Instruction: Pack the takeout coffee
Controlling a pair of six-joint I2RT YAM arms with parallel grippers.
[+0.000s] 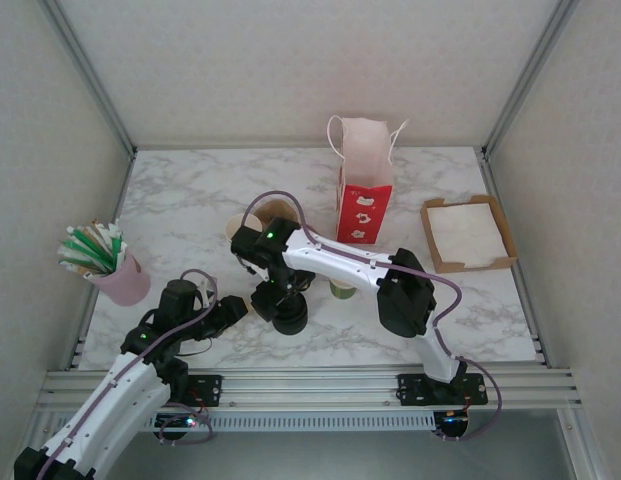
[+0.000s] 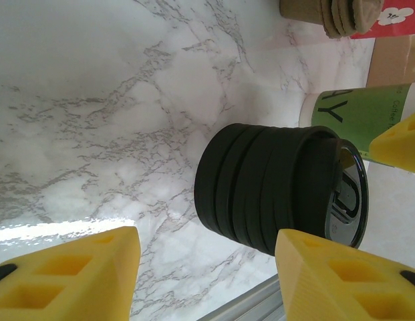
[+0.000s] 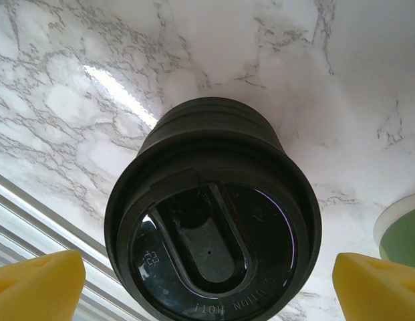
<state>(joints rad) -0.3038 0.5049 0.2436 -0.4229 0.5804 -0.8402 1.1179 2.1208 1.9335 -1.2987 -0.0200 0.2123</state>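
Right hand (image 3: 207, 294) wide open, empty, over squat black plastic lid stack (image 3: 214, 200); left hand (image 2: 204, 264) open, empty, its wrist view catching a green paper cup (image 2: 357, 114), partly cropped.

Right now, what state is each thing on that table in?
Lid stack: upright, under the right pincer.
Green cup: upright, no lid.
Paper bag: standing, mouth open.
Brown cups: nested, lidless.
Left pincer: open.
Right pincer: open.
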